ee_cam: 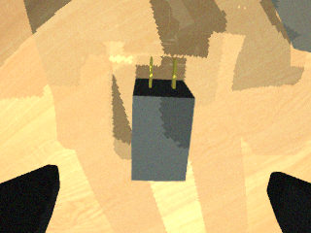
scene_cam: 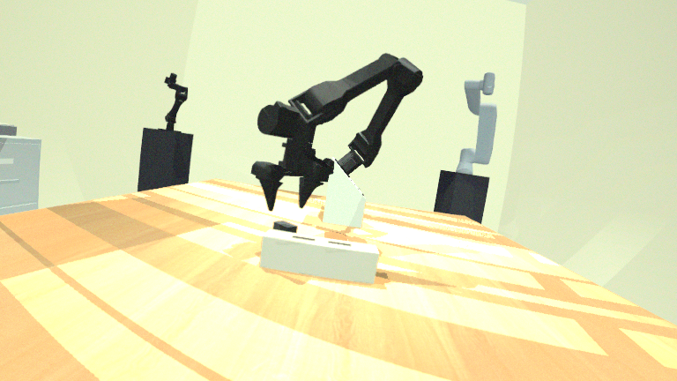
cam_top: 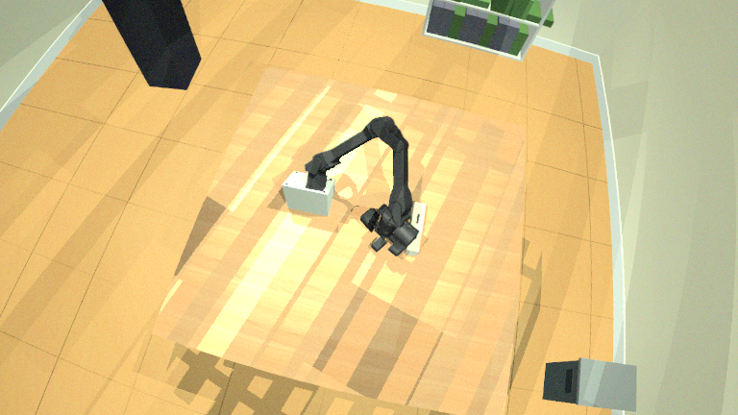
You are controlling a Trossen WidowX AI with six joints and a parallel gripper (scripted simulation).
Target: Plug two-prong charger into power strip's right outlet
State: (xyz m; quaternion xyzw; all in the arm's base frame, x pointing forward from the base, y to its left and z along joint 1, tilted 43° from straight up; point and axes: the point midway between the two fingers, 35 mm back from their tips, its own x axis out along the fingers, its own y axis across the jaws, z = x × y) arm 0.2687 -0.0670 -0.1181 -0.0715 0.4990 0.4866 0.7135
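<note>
Charger [ee_cam: 162, 131] lies on sunlit wooden table [scene_cam: 149, 307] under spread, empty pincer [scene_cam: 288, 202].

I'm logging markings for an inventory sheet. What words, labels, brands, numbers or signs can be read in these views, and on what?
None: no readable text in any view.
Charger: plain dark body, two brass prongs, no label.
Power strip: plain white, only slots on top.
Gripper: plain black, open above the charger.
Shelf books: plain green and grey blocks, no titles.
</note>
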